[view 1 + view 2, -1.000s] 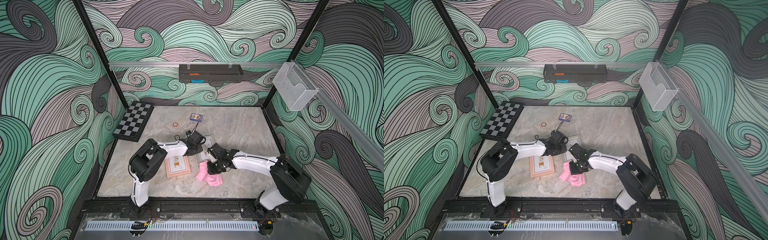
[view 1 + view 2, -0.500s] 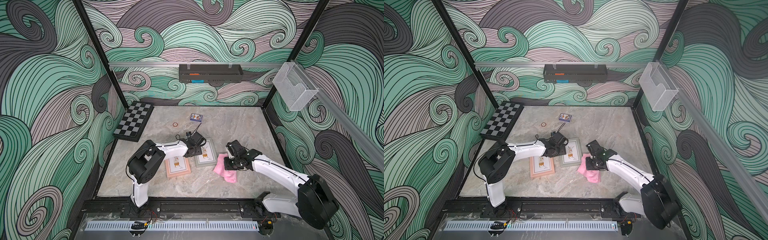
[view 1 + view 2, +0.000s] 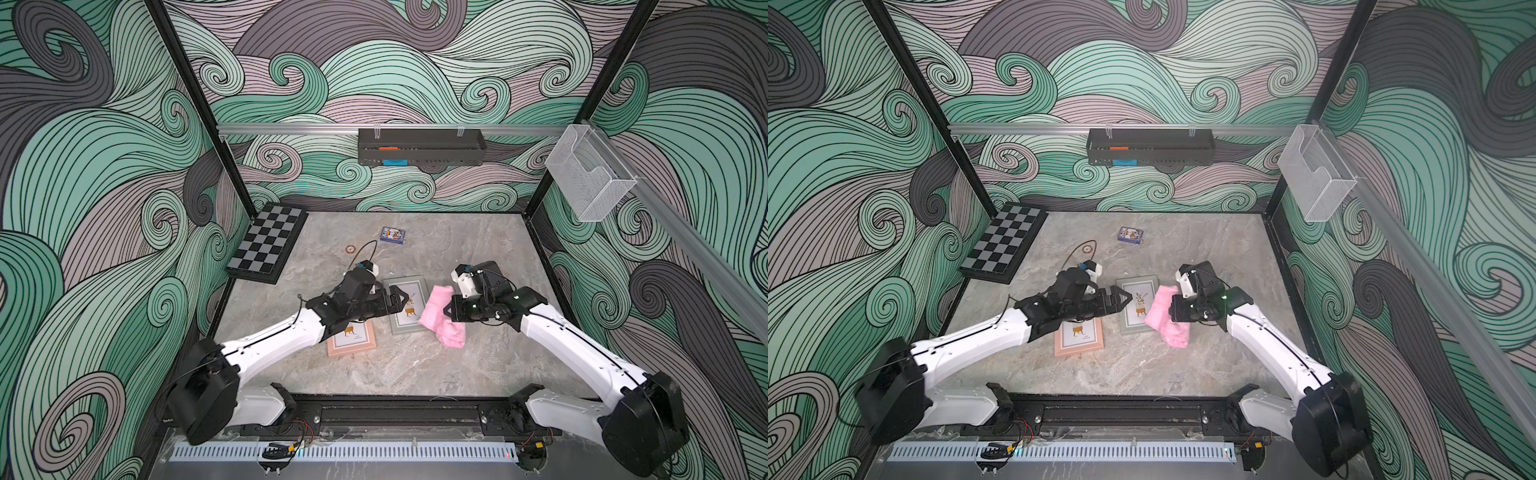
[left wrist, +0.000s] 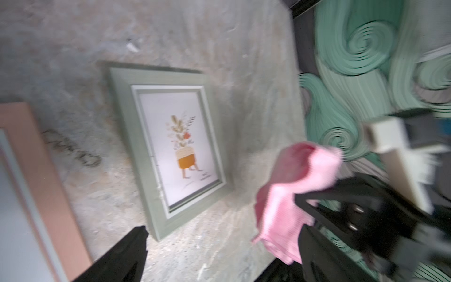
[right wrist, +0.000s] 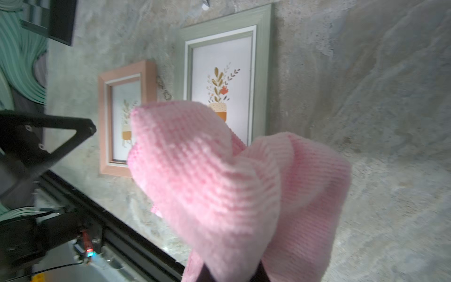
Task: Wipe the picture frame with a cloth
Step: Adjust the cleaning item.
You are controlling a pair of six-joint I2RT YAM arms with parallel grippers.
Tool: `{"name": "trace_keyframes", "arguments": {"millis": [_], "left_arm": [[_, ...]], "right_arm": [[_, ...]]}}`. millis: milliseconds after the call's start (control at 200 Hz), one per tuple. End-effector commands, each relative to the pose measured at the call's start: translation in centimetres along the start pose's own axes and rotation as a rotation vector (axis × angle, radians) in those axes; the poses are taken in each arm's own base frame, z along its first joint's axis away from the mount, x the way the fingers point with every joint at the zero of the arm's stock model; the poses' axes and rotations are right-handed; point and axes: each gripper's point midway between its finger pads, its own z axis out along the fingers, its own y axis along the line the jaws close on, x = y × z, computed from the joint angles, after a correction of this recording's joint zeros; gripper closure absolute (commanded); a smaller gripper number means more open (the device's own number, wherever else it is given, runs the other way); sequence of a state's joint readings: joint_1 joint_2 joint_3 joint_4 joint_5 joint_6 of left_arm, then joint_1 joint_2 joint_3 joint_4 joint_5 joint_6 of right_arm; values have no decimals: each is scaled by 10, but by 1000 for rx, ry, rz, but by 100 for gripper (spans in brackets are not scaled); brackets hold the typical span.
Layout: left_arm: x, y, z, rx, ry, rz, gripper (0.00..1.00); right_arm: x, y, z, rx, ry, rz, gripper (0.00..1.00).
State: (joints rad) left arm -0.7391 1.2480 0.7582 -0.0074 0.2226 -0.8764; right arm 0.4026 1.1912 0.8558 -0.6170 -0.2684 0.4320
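Observation:
A sage-green picture frame (image 3: 409, 322) (image 3: 1136, 322) (image 4: 175, 146) (image 5: 227, 68) lies flat mid-table. A pink-framed one (image 3: 351, 340) (image 3: 1079, 338) (image 5: 122, 117) lies next to it, nearer the front. My left gripper (image 3: 404, 300) (image 3: 1128, 297) (image 4: 207, 263) hovers open at the green frame's left edge with nothing between its fingers. Just right of that frame, my right gripper (image 3: 449, 309) (image 3: 1173, 311) (image 5: 231, 273) is shut on the light-pink cloth (image 3: 440, 316) (image 3: 1167, 318) (image 4: 292, 190) (image 5: 231, 183). The cloth hangs bunched over the frame's right edge.
A chessboard (image 3: 266, 243) lies flat at the back left. A small card box (image 3: 392, 235) and a small ring (image 3: 350, 248) lie behind the frames. A black shelf (image 3: 419, 145) and a clear holder (image 3: 590, 178) hang on the walls.
My left gripper has opened and let go of the green frame, which now lies flat. My right arm has carried the cloth toward the back, to the frame's right edge.

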Motion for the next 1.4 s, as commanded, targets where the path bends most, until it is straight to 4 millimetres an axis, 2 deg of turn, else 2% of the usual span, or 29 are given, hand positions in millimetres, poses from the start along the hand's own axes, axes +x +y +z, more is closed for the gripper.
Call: {"name": "trace_keyframes", "arguments": {"millis": [0,175,320,575,786,841,976,1161,1396], "left_arm": [[17,-35,-9,255,75,-2,1],[23,-43,-2,379,81,-44,1],[22,-47,8,432,85,-78,1],[23,-56,9,483,87,-97,1],[30,-47,20,456,94,-94,1],[35,-37,32,428,109,-101,1],[37,-28,42,397,112,-103,1],[32,-24,45,375,81,-103,1],[24,-24,33,346,29,-81,31]], "right_arm": [[-22,47,-6,-292,-1,37,100],[-40,77,-5,-475,6,86,100],[-50,79,1,-488,-9,106,100],[-57,84,23,-549,24,157,100],[-70,100,14,-606,-6,161,100],[-71,105,12,-625,-2,165,100],[-71,113,9,-645,0,168,100],[-65,116,9,-651,16,168,100],[-57,110,18,-630,40,180,100]]}}
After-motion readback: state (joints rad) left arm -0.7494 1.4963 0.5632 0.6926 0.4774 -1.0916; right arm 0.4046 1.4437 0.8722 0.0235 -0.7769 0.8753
